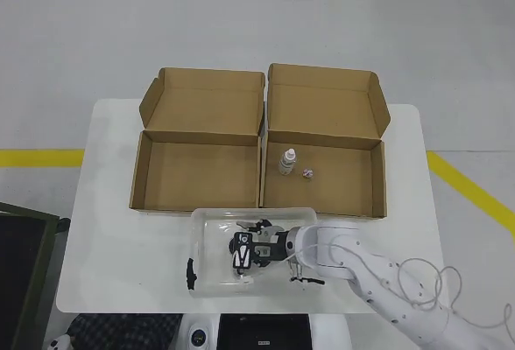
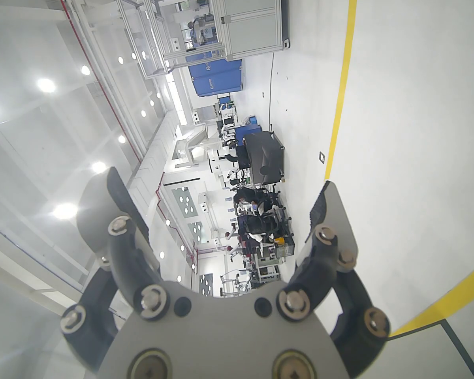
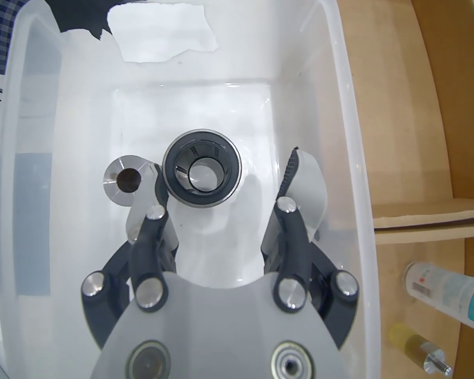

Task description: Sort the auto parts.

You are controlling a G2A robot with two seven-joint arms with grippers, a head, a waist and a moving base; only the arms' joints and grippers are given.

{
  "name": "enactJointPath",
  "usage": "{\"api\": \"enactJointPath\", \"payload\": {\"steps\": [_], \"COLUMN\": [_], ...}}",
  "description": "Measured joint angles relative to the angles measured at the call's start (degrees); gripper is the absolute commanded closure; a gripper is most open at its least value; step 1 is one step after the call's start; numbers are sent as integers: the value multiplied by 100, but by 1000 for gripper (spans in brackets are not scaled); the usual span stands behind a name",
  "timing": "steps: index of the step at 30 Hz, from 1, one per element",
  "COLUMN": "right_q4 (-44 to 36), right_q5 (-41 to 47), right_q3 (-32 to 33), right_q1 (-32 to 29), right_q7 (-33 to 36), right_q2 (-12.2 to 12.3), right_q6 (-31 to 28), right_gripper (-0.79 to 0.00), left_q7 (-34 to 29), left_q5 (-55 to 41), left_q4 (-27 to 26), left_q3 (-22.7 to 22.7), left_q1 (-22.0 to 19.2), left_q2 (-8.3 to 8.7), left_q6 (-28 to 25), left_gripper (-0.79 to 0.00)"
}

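Right claw (image 3: 225, 167) spread inside the clear bin (image 3: 343, 80) on the worktop (image 1: 109, 219).
Its fingers flanked a black ring bearing (image 3: 201, 171) that stood on end on the bin floor, one finger just beside it. A silver part (image 3: 124, 181) sat alongside. The left claw (image 2: 220, 181) was spread wide, gripping nothing.

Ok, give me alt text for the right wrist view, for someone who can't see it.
The right gripper hangs open inside a clear bin, its fingers either side of an upright black bearing. A silver disc lies beside the bearing; a cardboard box next to the bin holds a bottle.
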Motion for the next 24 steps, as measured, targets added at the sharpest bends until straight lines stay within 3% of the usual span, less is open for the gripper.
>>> {"api": "enactJointPath", "payload": {"steps": [24], "right_q4": [757], "right_q5": [104], "right_q3": [-379], "right_q1": [349], "right_q7": [-340], "right_q2": [-278], "right_q6": [-68], "right_gripper": [-520], "left_q7": [0], "left_q5": [0], "left_q4": [0], "left_q3": [0], "left_q1": [0], "left_q2": [0], "left_q6": [0], "left_gripper": [-785]}}
